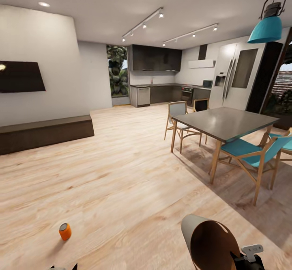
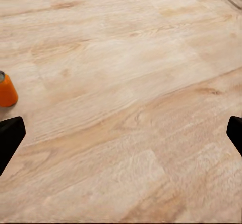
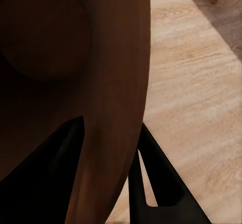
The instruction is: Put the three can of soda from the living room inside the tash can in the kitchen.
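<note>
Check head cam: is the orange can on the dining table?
No, the orange can stands on the wood floor, well apart from the dining table.

**Dining corner and fittings**

A grey table point(image 1: 227, 123) stands on the plank floor point(image 1: 121, 172), ringed by teal, light grey and black chairs point(image 1: 249, 153). A teal lamp point(image 1: 265, 28) hangs above. A steel fridge point(image 1: 232, 77) stands behind it; a dark TV point(image 1: 20, 76) hangs over a long bench point(image 1: 44, 132).

The head camera looks from high up across the wood floor point(image 1: 121, 172) toward the far kitchen point(image 1: 156, 75). Both wrist cameras look down close at that same floor.
</note>
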